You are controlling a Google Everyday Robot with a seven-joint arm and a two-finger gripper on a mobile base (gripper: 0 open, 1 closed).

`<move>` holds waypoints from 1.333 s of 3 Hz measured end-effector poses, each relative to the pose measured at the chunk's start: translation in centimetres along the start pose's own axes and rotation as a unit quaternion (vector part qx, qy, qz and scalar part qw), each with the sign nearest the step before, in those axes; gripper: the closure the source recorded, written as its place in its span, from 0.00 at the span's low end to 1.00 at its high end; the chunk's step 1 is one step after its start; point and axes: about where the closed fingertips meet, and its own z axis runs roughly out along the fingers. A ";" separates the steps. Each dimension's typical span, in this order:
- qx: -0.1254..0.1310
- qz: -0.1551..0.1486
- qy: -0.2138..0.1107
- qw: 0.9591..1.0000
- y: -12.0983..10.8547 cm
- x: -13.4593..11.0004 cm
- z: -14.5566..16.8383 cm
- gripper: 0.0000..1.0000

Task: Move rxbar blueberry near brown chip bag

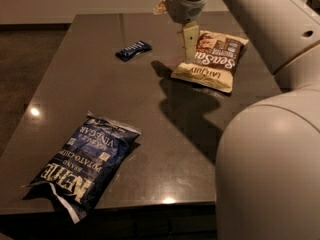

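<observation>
Evidently ungrasped, the rxbar blueberry (133,50) lies on the table (100,99), apart from the brown chip bag (212,61). The gripper (189,53) hovers beside that bag; I cannot tell whether it is wide or narrow.

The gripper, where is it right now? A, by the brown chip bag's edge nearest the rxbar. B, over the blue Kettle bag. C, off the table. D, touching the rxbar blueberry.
A: the gripper hangs at the edge of the brown chip bag that faces the rxbar blueberry, which lies apart from it on the table.

table (150,109), kettle bag (82,166), rxbar blueberry (133,50), brown chip bag (214,63) by claw (190,43)
</observation>
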 end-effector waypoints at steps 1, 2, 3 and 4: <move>-0.012 -0.076 0.015 0.997 -0.8 -1.9 1.3 0.00; -0.028 -0.163 0.012 0.986 -1.5 -4.3 2.5 0.00; -0.029 -0.190 0.003 0.981 -1.8 -5.2 2.6 0.00; -0.027 -0.192 0.003 0.981 -1.9 -5.3 2.9 0.00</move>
